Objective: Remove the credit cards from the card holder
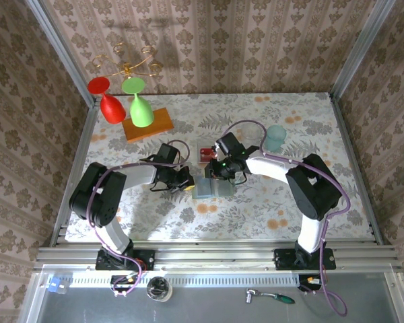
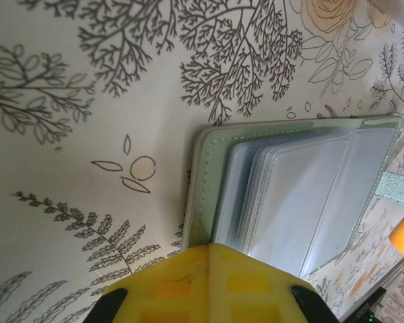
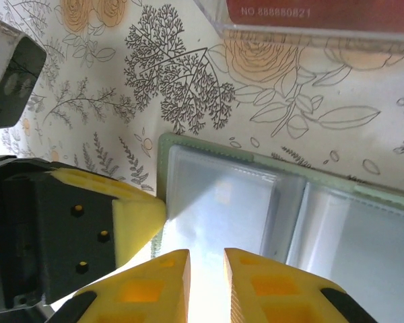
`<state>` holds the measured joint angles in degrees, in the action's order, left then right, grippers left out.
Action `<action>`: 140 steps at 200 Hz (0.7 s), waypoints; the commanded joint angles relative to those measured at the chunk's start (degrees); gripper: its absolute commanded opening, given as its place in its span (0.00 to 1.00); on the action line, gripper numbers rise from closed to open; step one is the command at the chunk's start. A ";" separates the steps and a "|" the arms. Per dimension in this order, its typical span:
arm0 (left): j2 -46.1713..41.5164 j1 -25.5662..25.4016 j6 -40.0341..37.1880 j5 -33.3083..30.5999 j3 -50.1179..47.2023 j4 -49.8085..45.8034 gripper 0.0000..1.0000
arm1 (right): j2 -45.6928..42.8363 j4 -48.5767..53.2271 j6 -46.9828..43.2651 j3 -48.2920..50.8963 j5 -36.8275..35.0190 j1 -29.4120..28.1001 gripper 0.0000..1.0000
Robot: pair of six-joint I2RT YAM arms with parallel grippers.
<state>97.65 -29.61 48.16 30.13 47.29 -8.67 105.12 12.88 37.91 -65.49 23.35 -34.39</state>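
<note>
The card holder (image 1: 205, 188) lies open and face up about the middle of the worktop (image 1: 269, 215), between the two arms. The step in hand is, as I judge it, the drawing of a card out of the clear sleeves (image 2: 303, 195). One red card (image 1: 207, 152) lies in a clear plastic case just beyond the far edge of the holder, apart from it, so that part of the task looks done. The left jaws are closed on the left edge of the holder, I think to pin it down. The right jaws hang over the open holder with only a narrow gap between the fingers (image 3: 165, 282). The glare on the plastic is strong there, so I cannot tell whether a sleeve or a card edge is caught in them. The long axis of the holder runs from left to right, the fold (image 3: 296, 215) runs from near to far across its middle, and the pockets face upward. I cannot make out which sleeve holds another card. The next move calls for a thin, sure pinch on a card edge alone, and a pull along the sleeve's opening with the left edge pressed down; otherwise the whole holder may lift or slide.
</note>
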 commanded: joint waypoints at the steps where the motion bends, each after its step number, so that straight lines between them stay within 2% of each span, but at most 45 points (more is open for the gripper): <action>1: 0.91 -0.03 -0.13 -0.24 -0.45 0.01 0.03 | -2.01 -1.19 4.48 1.14 2.79 -0.41 0.22; 47: 1.85 -0.01 0.08 0.18 -0.62 1.05 0.03 | 0.63 0.57 6.01 0.26 6.30 -0.42 0.25; 140: 1.93 0.34 0.11 0.69 -1.13 1.59 0.03 | 3.32 1.49 5.39 -0.93 6.35 -0.63 0.31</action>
<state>98.43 -29.54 48.18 30.63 47.27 -7.16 107.22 12.58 43.53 -65.10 28.42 -34.46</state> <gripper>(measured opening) 0.064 0.306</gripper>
